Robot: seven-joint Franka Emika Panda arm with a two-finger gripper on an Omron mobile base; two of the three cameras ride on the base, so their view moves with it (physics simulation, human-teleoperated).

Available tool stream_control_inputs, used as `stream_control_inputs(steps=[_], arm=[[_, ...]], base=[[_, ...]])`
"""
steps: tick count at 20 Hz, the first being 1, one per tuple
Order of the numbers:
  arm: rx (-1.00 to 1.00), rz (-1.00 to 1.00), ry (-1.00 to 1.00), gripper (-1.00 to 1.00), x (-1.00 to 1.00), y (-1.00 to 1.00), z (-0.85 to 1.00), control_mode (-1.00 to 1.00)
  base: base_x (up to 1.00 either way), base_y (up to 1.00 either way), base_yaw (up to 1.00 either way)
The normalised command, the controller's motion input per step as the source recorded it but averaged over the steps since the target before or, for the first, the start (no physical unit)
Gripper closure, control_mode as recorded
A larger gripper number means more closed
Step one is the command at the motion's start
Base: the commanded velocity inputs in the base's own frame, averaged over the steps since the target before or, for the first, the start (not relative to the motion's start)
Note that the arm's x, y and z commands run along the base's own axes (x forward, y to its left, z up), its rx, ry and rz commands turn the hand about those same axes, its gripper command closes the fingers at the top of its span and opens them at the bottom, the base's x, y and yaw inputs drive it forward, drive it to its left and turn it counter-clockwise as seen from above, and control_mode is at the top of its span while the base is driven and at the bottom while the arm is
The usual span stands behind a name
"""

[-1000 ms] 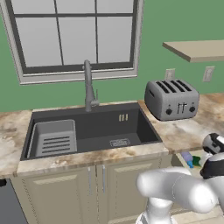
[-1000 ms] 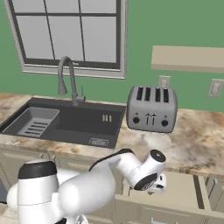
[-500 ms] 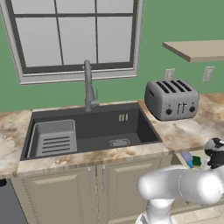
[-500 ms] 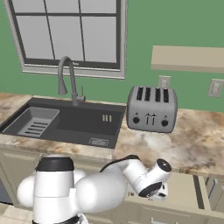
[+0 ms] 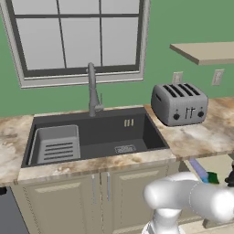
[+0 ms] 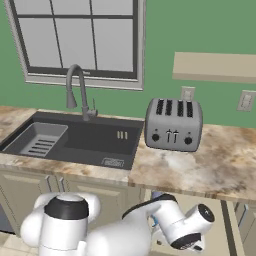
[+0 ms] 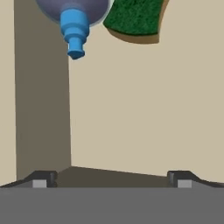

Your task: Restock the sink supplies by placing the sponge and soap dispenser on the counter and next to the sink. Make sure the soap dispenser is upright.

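The soap dispenser point(image 7: 74, 26), lavender with a blue pump, lies on its side at the top left of the hand view, pump pointing toward the hand. Beside it lies the sponge point(image 7: 135, 17), dark green top showing. Both rest on a tan floor inside an open compartment under the counter point(image 5: 201, 137), right of the sink point(image 5: 96, 135). In the left base view the soap dispenser point(image 5: 199, 169) and sponge point(image 5: 213, 177) lie just left of my gripper point(image 5: 230, 176). My gripper point(image 7: 111, 179) is open, fingertips point(image 7: 43, 178) wide apart, short of both items and holding nothing.
A grey toaster point(image 5: 179, 103) stands on the counter right of the sink. A tall faucet point(image 5: 93, 89) rises behind the basin, with a drying rack point(image 5: 55, 144) in its left half. A tan wall shelf point(image 5: 205, 51) hangs at upper right. Cream cabinet doors point(image 5: 100, 196) are below the sink.
The arm has swung lower and further right, pulling the drawer with the soap dispenser and sponge further open. The items have moved out with the drawer.
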Motion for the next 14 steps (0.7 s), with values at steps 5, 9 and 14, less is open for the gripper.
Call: stream_control_inputs(steps=[5,9,14], arm=[[0.03,-0.03,0.00,-1.00,-1.00,-0.38,-0.28,-1.00],[0.01,-0.04,0.00,-1.00,-0.68,-0.25,-0.15,-1.00],[0.00,-0.02,0.08,-1.00,0.55,0.01,0.38,-1.00]], base=[[0.00,0.00,0.00],[0.00,0.00,0.00],[0.00,0.00,0.00]])
